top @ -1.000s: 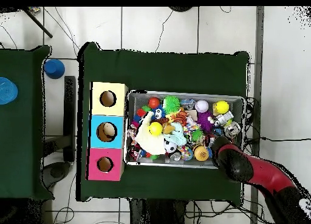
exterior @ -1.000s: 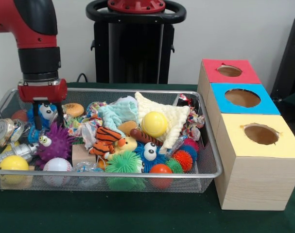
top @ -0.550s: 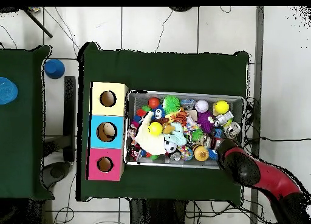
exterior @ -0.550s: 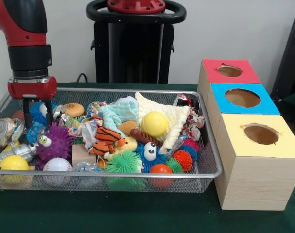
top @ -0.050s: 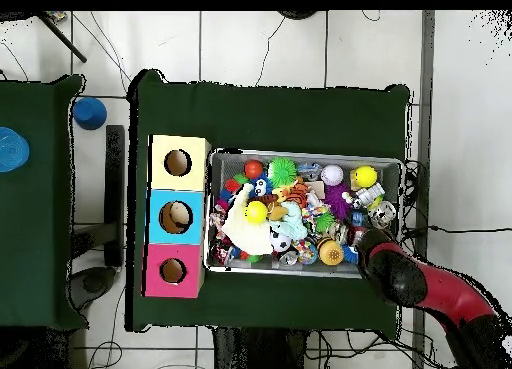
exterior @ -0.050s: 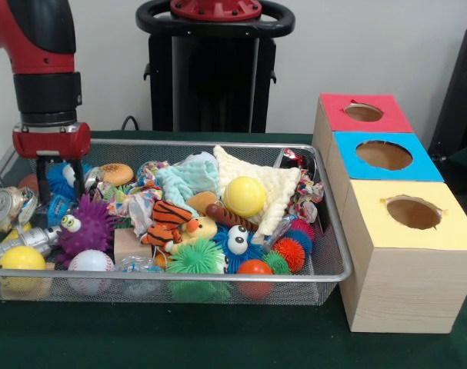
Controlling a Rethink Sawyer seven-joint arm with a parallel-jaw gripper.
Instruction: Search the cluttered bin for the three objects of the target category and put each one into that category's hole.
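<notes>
**Gripper positioned at far corner of wire bin**

The gripper point(exterior @ -0.050s: 59, 175) hangs below a red wrist block at the left end of the wire bin point(exterior @ -0.050s: 325, 231) in the front view; two dark fingers point(exterior @ -0.050s: 41, 178) point down with a visible gap between them, so the gripper stands apart; a blue fuzzy toy point(exterior @ -0.050s: 58, 174) sits behind and between the fingers, and whether they touch it cannot be told. In the overhead view the red and black arm point(top @ -0.050s: 430, 290) covers the bin corner, and the gripper itself is hidden there.

The bin rests on the green surface point(exterior @ -0.050s: 218, 338); its contents are piled closely: a purple spiky toy with eyes point(exterior @ -0.050s: 85, 225), a crushed can point(exterior @ -0.050s: 5, 206), a yellow ball point(exterior @ -0.050s: 244, 196) on a cream cloth point(exterior @ -0.050s: 275, 184), a striped tiger toy point(exterior @ -0.050s: 171, 219), a baseball point(exterior @ -0.050s: 90, 263), a green spiky ball point(exterior @ -0.050s: 195, 257).

Just beside the bin stand three joined boxes, each with a round hole on top: the red box point(exterior @ -0.050s: 364, 112) farthest, the blue box point(exterior @ -0.050s: 384, 155) in the middle, the yellow box point(exterior @ -0.050s: 411, 213) nearest the camera.
</notes>
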